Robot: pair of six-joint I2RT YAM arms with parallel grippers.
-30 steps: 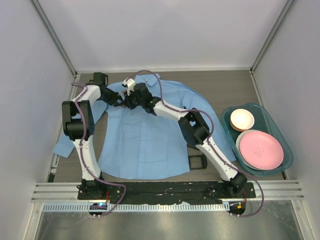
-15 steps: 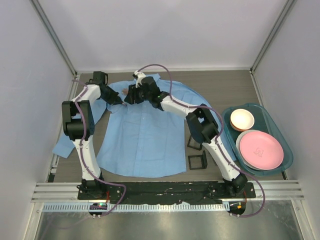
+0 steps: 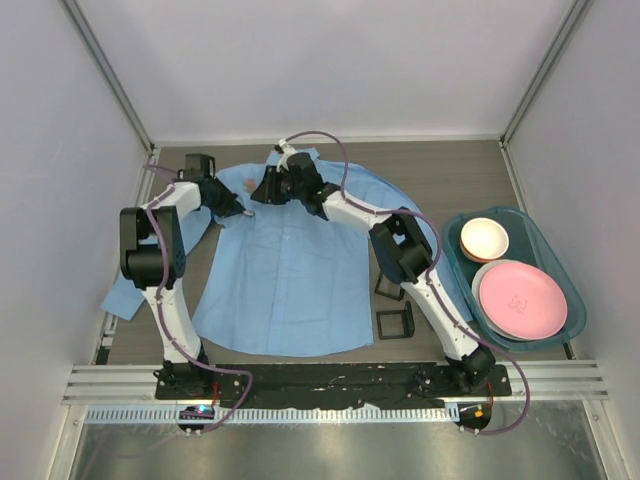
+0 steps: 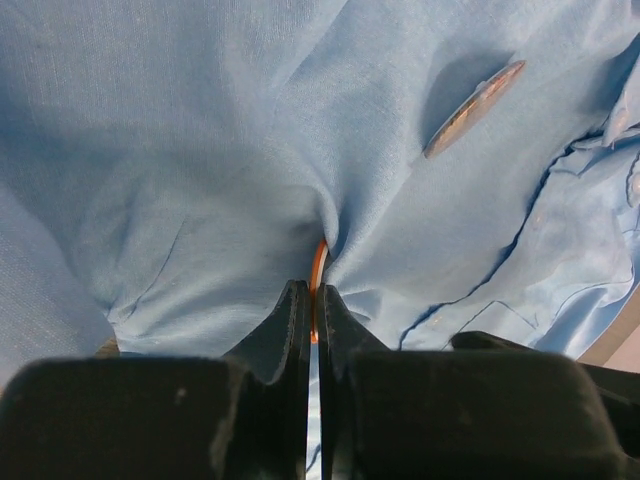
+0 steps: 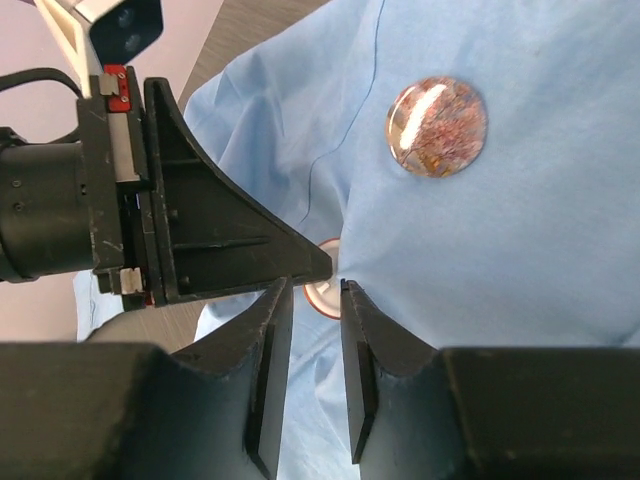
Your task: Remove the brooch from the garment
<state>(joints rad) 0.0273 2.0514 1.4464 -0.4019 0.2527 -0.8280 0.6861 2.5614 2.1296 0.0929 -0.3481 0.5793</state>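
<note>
- Found the left claw (image 4: 312, 290) shut on a raised fold of the garment (image 4: 200, 150), with a thin orange edge showing in the slit between the tips. Could not tell what that edge belonged to.
- Found the right claw (image 5: 314, 288) part open and gripping nothing, tips almost touching the tip of the left claw.
- Noted a small pale disc (image 5: 325, 297) just beyond the right claw's tips, against the cloth. Could not tell whether it formed part of the brooch.
- Located the brooch (image 5: 437, 127) on the upper part of the garment, apart from both claws. Placed it ahead and to the right of the right claw's tips in the right wrist view, and ahead and to the right of the pinched fold in the left wrist view.
- Recorded no long axis: round and flat, face turned away from the cloth. Judged a grasp across the rim to be what the next move called for.
- Judged neither claw clearly nearer, both sets of tips sitting together. Took the right claw as the free one.
- Obtained the glassy red-brown face from the right wrist view only.
- Obtained the thin slanted edge, and the shadow beside it, from the left wrist view only.
- Obtained from the top view no more than a small spot for the brooch, but the whole garment spread on the bench (image 3: 470, 170).
</note>
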